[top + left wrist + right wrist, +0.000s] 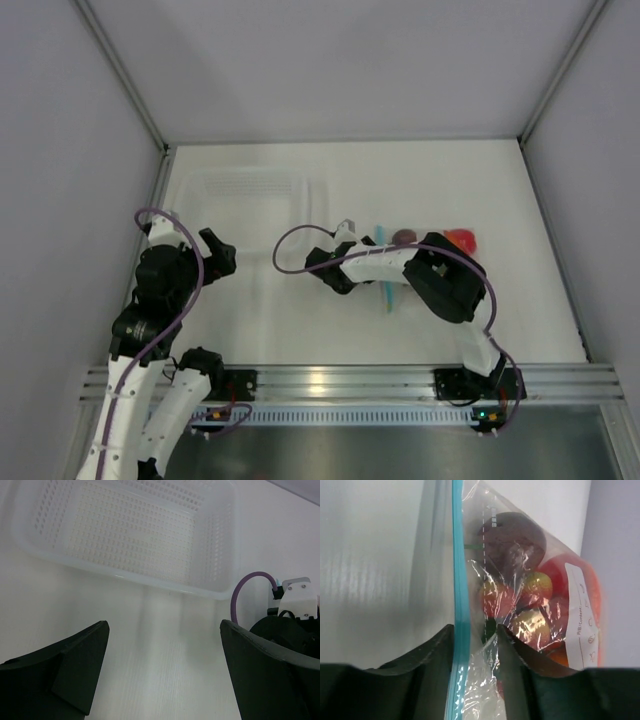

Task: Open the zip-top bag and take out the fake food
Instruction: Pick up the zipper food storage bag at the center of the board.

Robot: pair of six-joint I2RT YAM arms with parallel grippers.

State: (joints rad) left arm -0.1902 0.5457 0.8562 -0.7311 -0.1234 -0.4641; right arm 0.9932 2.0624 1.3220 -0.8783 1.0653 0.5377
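Zip-top bag (492, 680) clear, crinkled (teal edge); fake food (515, 545) inside.

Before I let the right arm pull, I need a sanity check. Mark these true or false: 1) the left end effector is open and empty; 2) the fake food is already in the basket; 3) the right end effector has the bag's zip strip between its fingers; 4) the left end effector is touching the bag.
1) The left end effector is open and empty. True.
2) The fake food is in the white perforated basket. False: the basket holds nothing, and the food is still inside the zip-top bag.
3) The right end effector has the teal zip strip between its fingers. True.
4) The left end effector is touching the bag. False: it is by the basket, apart from the bag.
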